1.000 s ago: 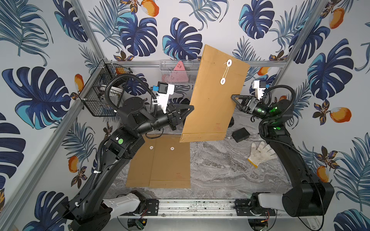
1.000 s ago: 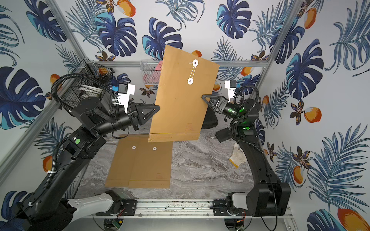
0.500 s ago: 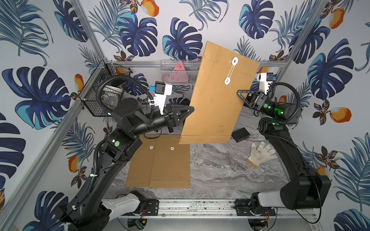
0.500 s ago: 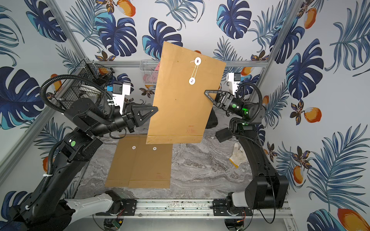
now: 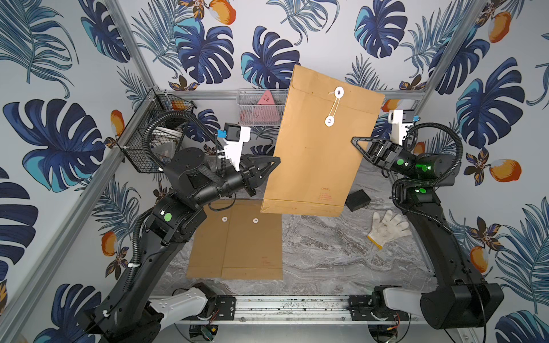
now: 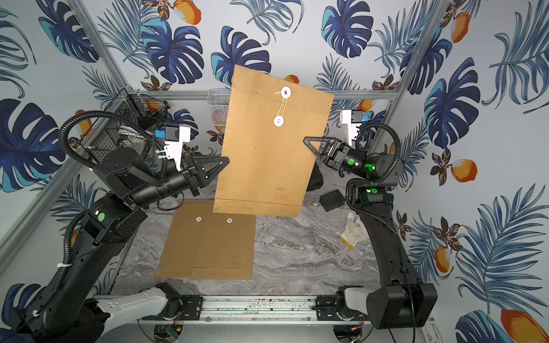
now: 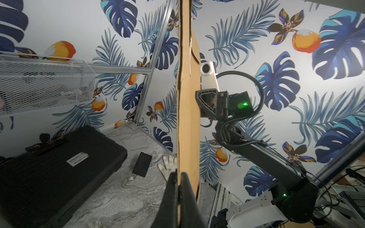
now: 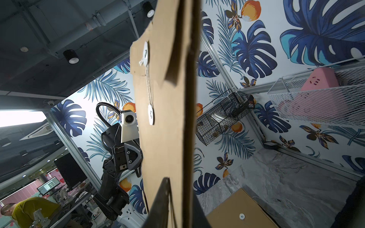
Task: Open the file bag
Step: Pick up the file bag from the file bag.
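2 claws (image 5: 275,161) (image 5: 356,141) raised, pinching file bag (image 5: 318,160) sides

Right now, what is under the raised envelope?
Under the raised envelope: bare marble table and the far edge of two flat envelopes. A black case lies below it too, clear in the left wrist view but largely hidden in both top views.

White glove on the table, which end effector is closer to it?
Right. The right end effector, shut on an edge of the raised file bag, is on the side where the white glove lies; the left end effector grips the opposite edge, farther away.
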You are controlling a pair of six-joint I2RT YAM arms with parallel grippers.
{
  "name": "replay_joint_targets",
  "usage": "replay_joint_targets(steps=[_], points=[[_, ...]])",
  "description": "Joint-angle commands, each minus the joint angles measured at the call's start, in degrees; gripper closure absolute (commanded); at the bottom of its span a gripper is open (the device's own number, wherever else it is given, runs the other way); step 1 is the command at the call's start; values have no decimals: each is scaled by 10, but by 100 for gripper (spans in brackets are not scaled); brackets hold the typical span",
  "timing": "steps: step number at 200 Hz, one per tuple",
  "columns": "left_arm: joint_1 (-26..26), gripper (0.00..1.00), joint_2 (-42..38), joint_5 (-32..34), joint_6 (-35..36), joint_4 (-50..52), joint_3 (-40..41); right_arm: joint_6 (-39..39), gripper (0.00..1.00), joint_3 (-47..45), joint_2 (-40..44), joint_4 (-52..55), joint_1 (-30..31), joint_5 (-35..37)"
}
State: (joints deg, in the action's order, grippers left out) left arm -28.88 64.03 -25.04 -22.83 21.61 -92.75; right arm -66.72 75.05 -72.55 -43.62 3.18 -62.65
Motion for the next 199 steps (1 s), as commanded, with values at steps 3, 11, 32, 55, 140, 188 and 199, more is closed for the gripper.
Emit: replay_joint_targets(steps=[3,11,32,55,140,188,199], points=[[1,89,3,89,29,49,-12,79,98,3,19,88,0,-7],[1,75,6,100,32,60,-12,107,100,5,28,126,0,-9],[2,41,23,119,44,90,-17,231,100,32,55,294,0,-8],[21,24,57,91,48,102,-24,420,100,99,73,560,0,54],[131,1,109,-211,-85,-207,87,494,100,117,90,649,14,-13],[132,3,118,-241,-106,-257,102,344,100,67,101,451,22,-94],[132,7,119,-261,-126,-290,108,316,100,57,104,418,24,-101]])
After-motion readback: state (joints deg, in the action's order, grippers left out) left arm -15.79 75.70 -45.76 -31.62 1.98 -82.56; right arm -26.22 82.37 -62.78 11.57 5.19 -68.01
